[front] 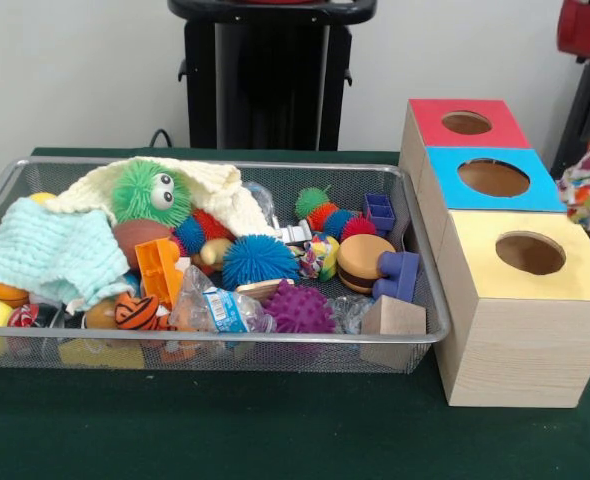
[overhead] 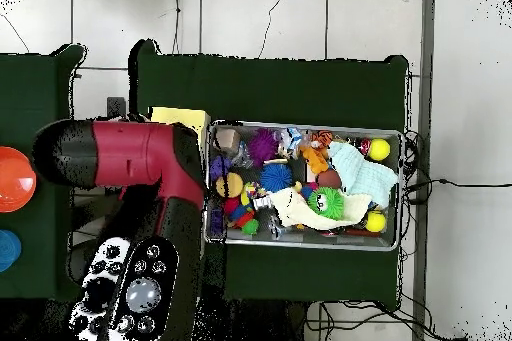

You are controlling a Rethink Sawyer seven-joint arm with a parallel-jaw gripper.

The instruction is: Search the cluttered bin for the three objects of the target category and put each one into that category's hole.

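**Wire bin heaped with toys, three wooden boxes beside it**

A dark green cloth covers the table (front: 275,430). From above, the red and black arm (overhead: 150,167) stretches across the end of the table where the boxes stand, hiding most of them. I cannot make out the gripper clearly in either view, so I cannot tell whether it is wide or narrow, but it is holding a confetti lump.

The bin (front: 225,343), long and shallow in silver mesh with a thick rim, is full to the brim. Just beside its end, three pale wooden cubes stand in a row: the yellow-topped box (front: 520,340) nearest the front camera, then the blue-topped box (front: 550,195), then the red-topped box (front: 430,125). Each has a round opening; the hole (front: 530,252) in the yellow top looks brown.

Inside the bin, a cream knitted cloth (front: 225,190) and a mint waffle-textured cloth (front: 50,250) drape over one half. A fuzzy green ball with googly eyes (front: 150,192) sits on the cream cloth. Near the middle lie a blue spiky ball (front: 259,260) and a purple spiky ball (front: 297,310), next to a crinkled clear wrapper (front: 220,308) with a blue label. A toy burger (front: 363,262) and a plain wooden block (front: 392,320) fill the end near the boxes.

One confetti lump (front: 320,257), whitish with bright patches, is wedged between the blue ball and the burger. A second confetti lump (front: 587,190), the one in the gripper, shows at the frame's edge, beyond the blue-topped box.
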